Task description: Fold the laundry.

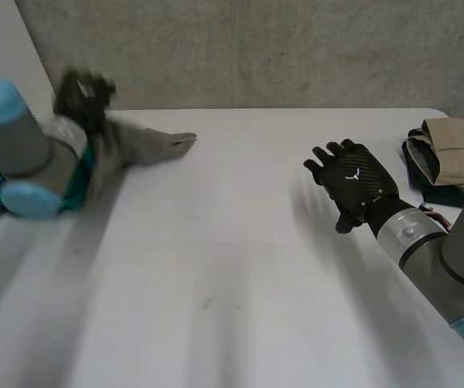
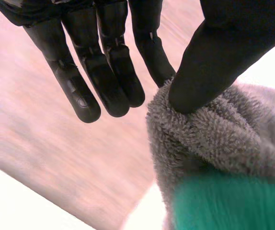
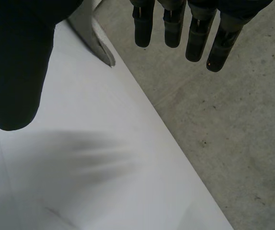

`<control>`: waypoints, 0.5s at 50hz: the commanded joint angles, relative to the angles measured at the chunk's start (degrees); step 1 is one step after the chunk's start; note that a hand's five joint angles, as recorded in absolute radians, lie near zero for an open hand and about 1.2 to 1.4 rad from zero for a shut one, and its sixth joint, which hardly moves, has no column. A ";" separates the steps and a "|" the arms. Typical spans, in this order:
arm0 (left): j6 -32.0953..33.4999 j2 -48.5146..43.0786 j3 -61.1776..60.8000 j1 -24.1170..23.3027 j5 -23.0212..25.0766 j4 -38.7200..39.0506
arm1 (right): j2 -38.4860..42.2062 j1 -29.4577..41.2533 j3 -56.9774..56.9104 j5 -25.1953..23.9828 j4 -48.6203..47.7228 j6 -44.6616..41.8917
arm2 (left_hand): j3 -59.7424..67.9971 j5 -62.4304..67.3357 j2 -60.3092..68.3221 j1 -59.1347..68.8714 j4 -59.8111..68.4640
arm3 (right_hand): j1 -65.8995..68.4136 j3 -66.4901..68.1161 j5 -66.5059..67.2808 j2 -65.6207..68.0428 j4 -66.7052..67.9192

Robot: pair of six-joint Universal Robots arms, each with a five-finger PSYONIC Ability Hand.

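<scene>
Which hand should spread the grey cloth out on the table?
Left, probably. The left hand pinches the cloth between thumb and finger at the table's far left. The right hand is open over bare table, well apart from the cloth, nearer the folded pile.

1. White table (image 1: 240, 267), plain and matte, rounded at its far right corner.
2. Beyond the far edge, grey speckled concrete (image 1: 280, 48) with faint cracks and dark flecks.
3. Same concrete past the table's straight edge in the right wrist view.
4. Pale slanted panel (image 1: 2, 40) at far left.
5. Soft, even light across the tabletop.
</scene>
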 commanded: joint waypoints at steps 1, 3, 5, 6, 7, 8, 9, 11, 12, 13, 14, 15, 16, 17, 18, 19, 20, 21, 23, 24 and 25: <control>-9.64 13.53 6.95 3.55 -2.54 3.26 | -0.07 0.02 0.07 0.00 0.00 0.00 | 11.98 14.85 11.70 16.37 11.44 | -1.44 -1.95 -3.31 -2.48 -3.31; -9.82 13.98 9.32 4.26 -2.19 3.26 | -0.07 0.02 0.07 0.00 0.00 0.00 | 11.98 14.85 11.70 16.37 11.44 | -1.44 -1.95 -3.31 -2.48 -3.31; -9.82 14.07 10.03 4.44 -2.10 3.17 | -0.07 0.11 0.07 0.00 0.00 0.00 | 11.98 14.85 11.70 16.37 11.44 | -1.44 -1.95 -3.31 -2.48 -3.31; -9.82 14.07 10.12 4.61 -2.10 3.08 | -0.07 0.11 0.15 0.00 0.09 0.00 | 11.98 14.85 11.70 16.37 11.44 | -1.44 -1.95 -3.31 -2.48 -3.31; -9.82 13.98 10.04 4.70 -2.10 3.00 | -0.07 0.11 0.15 0.00 0.00 0.08 | 11.98 14.85 11.70 16.37 11.44 | -1.44 -1.95 -3.31 -2.48 -3.31; -9.82 13.98 9.95 4.79 -1.92 2.91 | -0.07 0.11 0.15 0.00 0.00 0.09 | 11.98 14.85 11.70 16.37 11.44 | -1.44 -1.95 -3.31 -2.48 -3.31; -9.82 13.89 9.86 4.88 -2.10 2.73 | -0.07 0.11 0.24 0.00 0.00 0.09 | 11.98 14.85 11.70 16.37 11.44 | -1.44 -1.95 -3.31 -2.48 -3.31; -9.91 13.63 9.51 4.79 -2.18 1.77 | -0.16 0.11 0.24 0.09 0.09 0.09 | 11.98 14.85 11.70 16.37 11.44 | -1.44 -1.95 -3.31 -2.48 -3.31; -9.91 13.54 9.16 4.61 -2.19 1.33 | -0.16 0.11 0.24 0.09 0.09 0.09 | 11.98 14.85 11.70 16.37 11.44 | -1.44 -1.95 -3.31 -2.48 -3.31; -9.91 13.45 8.90 4.44 -2.27 0.89 | -0.16 0.02 0.16 0.00 0.18 0.00 | 11.98 14.85 11.70 16.37 11.44 | -1.44 -1.95 -3.31 -2.48 -3.31; -10.26 13.37 8.28 3.92 -2.27 0.19 | -0.16 0.02 0.07 0.00 0.18 0.08 | 11.98 14.85 11.70 16.37 11.44 | -1.44 -1.95 -3.31 -2.48 -3.31; -10.43 13.36 7.93 3.65 -2.27 -0.17 | -0.16 -0.06 -0.02 0.09 0.27 0.09 | 11.98 14.85 11.70 16.37 11.44 | -1.44 -1.95 -3.31 -2.48 -3.31; -10.61 13.36 7.58 3.30 -2.27 -0.34 | -0.16 -0.07 -0.02 0.09 0.18 0.09 | 11.98 14.85 11.70 16.37 11.44 | -1.44 -1.95 -3.31 -2.48 -3.31; -11.05 13.36 7.23 2.86 -2.27 -0.52 | -0.16 -0.15 -0.11 0.09 0.18 0.09 | 11.98 14.85 11.70 16.37 11.44 | -1.44 -1.95 -3.31 -2.48 -3.31; -12.27 13.36 6.53 1.46 -2.27 -0.61 | -0.16 -0.15 -0.20 0.18 0.18 0.09 | 11.98 14.85 11.70 16.37 11.44 | -1.44 -1.95 -3.31 -2.48 -3.31; -12.98 13.36 6.26 0.67 -2.27 -0.61 | -0.16 -0.24 -0.28 0.18 0.18 0.09 | 11.98 14.85 11.70 16.37 11.44 | -1.44 -1.95 -3.31 -2.48 -3.31; -13.94 13.36 5.91 -0.30 -2.36 -0.70 | -0.16 -0.24 -0.37 0.26 0.18 0.09 | 11.98 14.85 11.70 16.37 11.44 | -1.44 -1.95 -3.31 -2.48 -3.31; -14.82 13.36 5.64 -1.27 -2.36 -0.87 | -0.16 -0.33 -0.46 0.35 0.09 0.09 | 11.98 14.85 11.70 16.37 11.44 | -1.44 -1.95 -3.31 -2.48 -3.31; -17.37 13.54 5.03 -4.43 -2.45 -1.31 | -0.25 -0.42 -0.55 1.14 0.18 0.09 | 11.98 14.85 11.70 16.37 11.44 | -1.44 -1.95 -3.31 -2.48 -3.31; -18.16 13.63 4.76 -5.66 -2.54 -1.49 | -0.25 -0.42 -0.72 1.75 0.18 0.17 | 11.98 14.85 11.70 16.37 11.44 | -1.44 -1.95 -3.31 -2.48 -3.31; -19.04 13.72 4.50 -6.80 -2.54 -1.66 | -0.25 -0.50 -1.16 3.24 0.27 0.17 | 11.98 14.85 11.70 16.37 11.44 | -1.44 -1.95 -3.31 -2.48 -3.31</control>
